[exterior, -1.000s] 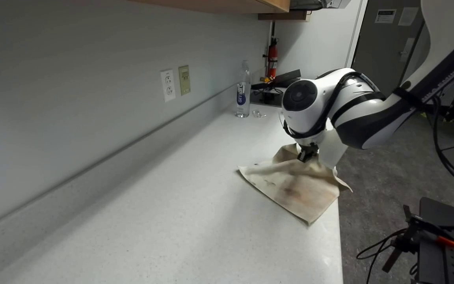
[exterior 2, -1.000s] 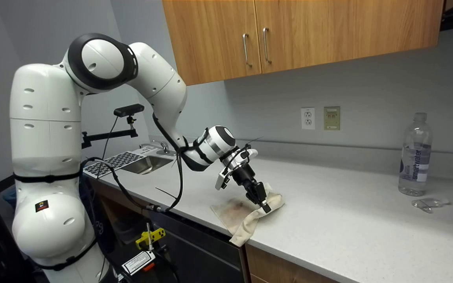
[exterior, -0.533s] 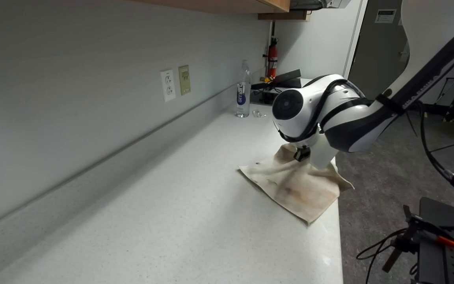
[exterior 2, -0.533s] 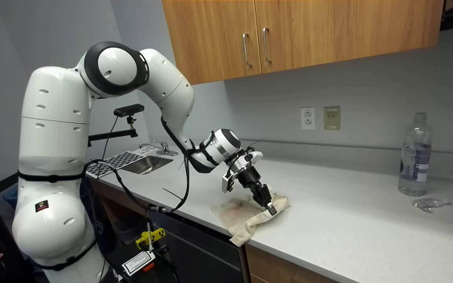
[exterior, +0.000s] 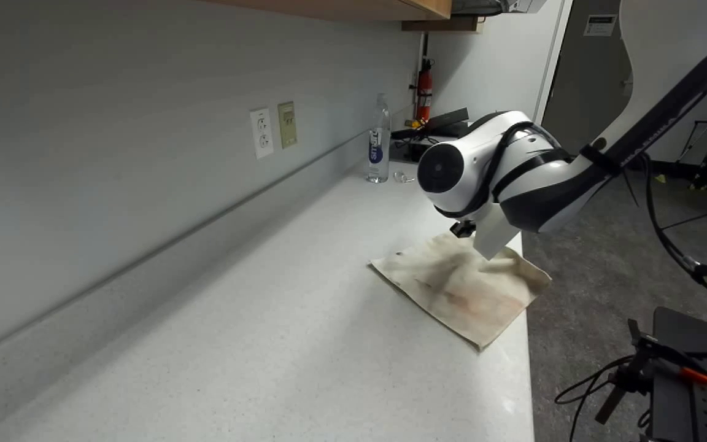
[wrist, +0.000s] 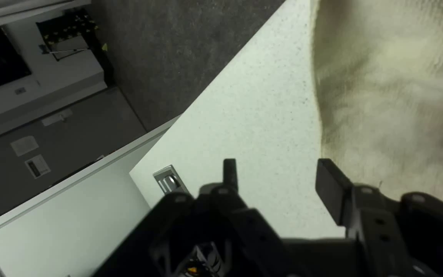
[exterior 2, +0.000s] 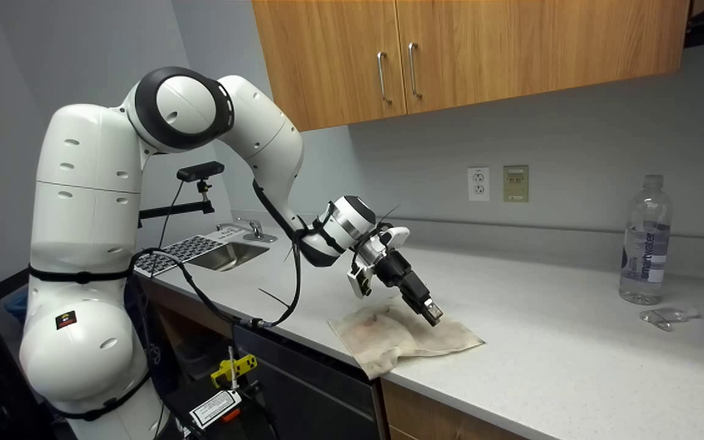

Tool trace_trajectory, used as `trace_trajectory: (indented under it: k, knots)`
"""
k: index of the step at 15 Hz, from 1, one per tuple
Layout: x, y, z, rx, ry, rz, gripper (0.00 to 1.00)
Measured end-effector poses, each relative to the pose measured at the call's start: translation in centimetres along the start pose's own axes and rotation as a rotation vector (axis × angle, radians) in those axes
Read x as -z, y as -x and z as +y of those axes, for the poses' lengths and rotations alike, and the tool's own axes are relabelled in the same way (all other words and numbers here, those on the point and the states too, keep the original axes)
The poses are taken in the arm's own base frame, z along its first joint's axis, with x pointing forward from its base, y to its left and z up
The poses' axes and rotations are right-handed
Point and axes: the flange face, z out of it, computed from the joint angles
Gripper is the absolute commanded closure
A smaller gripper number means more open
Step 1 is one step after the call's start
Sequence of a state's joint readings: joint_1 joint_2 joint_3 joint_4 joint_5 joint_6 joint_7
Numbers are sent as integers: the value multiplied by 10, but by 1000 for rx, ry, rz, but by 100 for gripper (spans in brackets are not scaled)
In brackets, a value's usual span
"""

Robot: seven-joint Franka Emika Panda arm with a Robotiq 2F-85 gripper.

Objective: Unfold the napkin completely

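Note:
A beige, stained napkin (exterior: 470, 301) lies spread on the white counter, with one corner at the counter's front edge. In an exterior view the napkin (exterior 2: 382, 333) shows a raised wrinkle toward its front, while the far corner lies out to the right. Its straight edge crosses the wrist view, where the napkin (wrist: 390, 115) fills the right side. My gripper (wrist: 275, 173) is open, and only bare counter shows between its fingers. In an exterior view the gripper (exterior 2: 432, 313) hangs just above the napkin's back part, apparently not touching it. The arm's white bracket hides some cloth in an exterior view.
A water bottle (exterior 2: 645, 244) stands by the back wall, a small clear object (exterior 2: 668, 316) beside it. A sink (exterior 2: 228, 256) lies near the arm. The counter's front edge (exterior: 529, 368) drops to the floor. Wooden cabinets (exterior 2: 474, 55) hang above.
The gripper has opened and let go of the napkin, rising slightly and moving away from the arm's base. The rolled-over part of the napkin has dropped flatter, its corner now farther out.

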State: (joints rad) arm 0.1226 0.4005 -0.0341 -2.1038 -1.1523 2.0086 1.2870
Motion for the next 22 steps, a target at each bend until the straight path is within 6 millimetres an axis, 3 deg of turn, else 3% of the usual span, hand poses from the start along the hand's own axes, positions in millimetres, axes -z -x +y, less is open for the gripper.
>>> trace_trajectory:
  k: [2,4,9,10,12,20,22]
  knots:
    - [5,-2,0,-28,16,19,1]
    - [18,-4,-3,-29,-9,37,0]
    - [74,-11,-12,-34,-250,75,0]
    - [83,-11,-12,-26,-305,73,25]
    - [98,-7,-11,2,-408,64,32]
    - [122,28,-14,166,-733,-27,96]
    - [123,39,-14,213,-770,-68,100]
